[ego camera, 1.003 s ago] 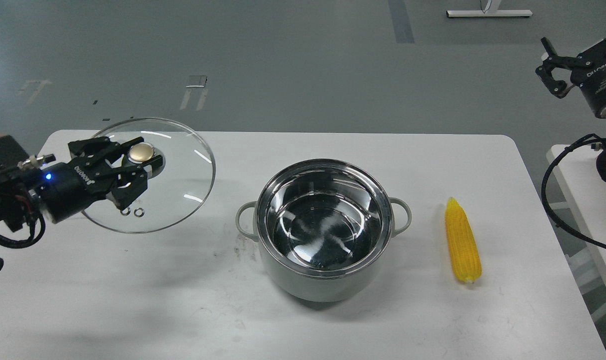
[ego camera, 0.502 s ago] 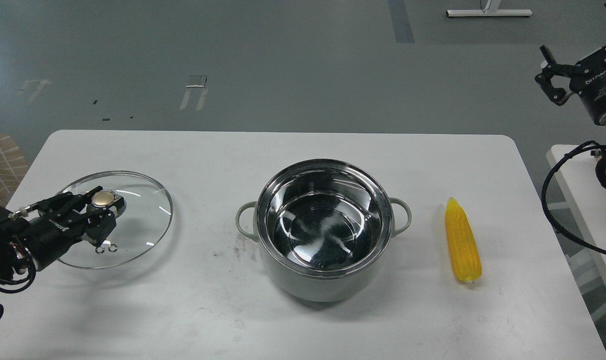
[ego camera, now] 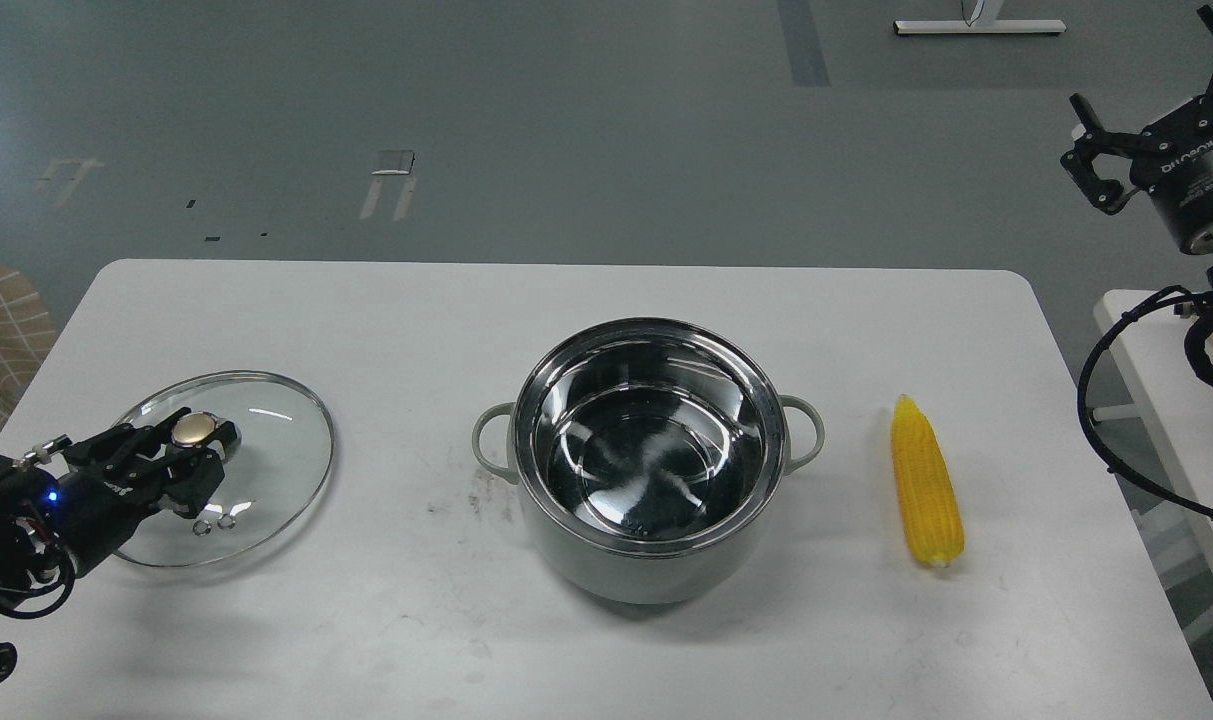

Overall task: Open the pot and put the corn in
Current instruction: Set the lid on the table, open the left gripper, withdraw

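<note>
The pale grey-green pot (ego camera: 649, 540) stands open in the middle of the table, its shiny steel inside empty. The yellow corn (ego camera: 925, 482) lies to the right of it, tip pointing away from me. The glass lid (ego camera: 276, 450) lies flat on the table at the left. My left gripper (ego camera: 198, 447) is low over the lid, its fingers closed around the gold knob (ego camera: 192, 428). My right gripper (ego camera: 1144, 70) is open and empty, held high beyond the table's far right corner, well away from the corn.
The white table (ego camera: 606, 300) has faint scuff marks just left of the pot. A second white surface (ego camera: 1156, 380) and black cables stand at the right edge. A patterned object (ego camera: 1, 320) stands off the table's left edge.
My left gripper has carried the lid down and towards me, from raised and tilted at the back left to flat on the table. My right gripper has drifted slightly down.
</note>
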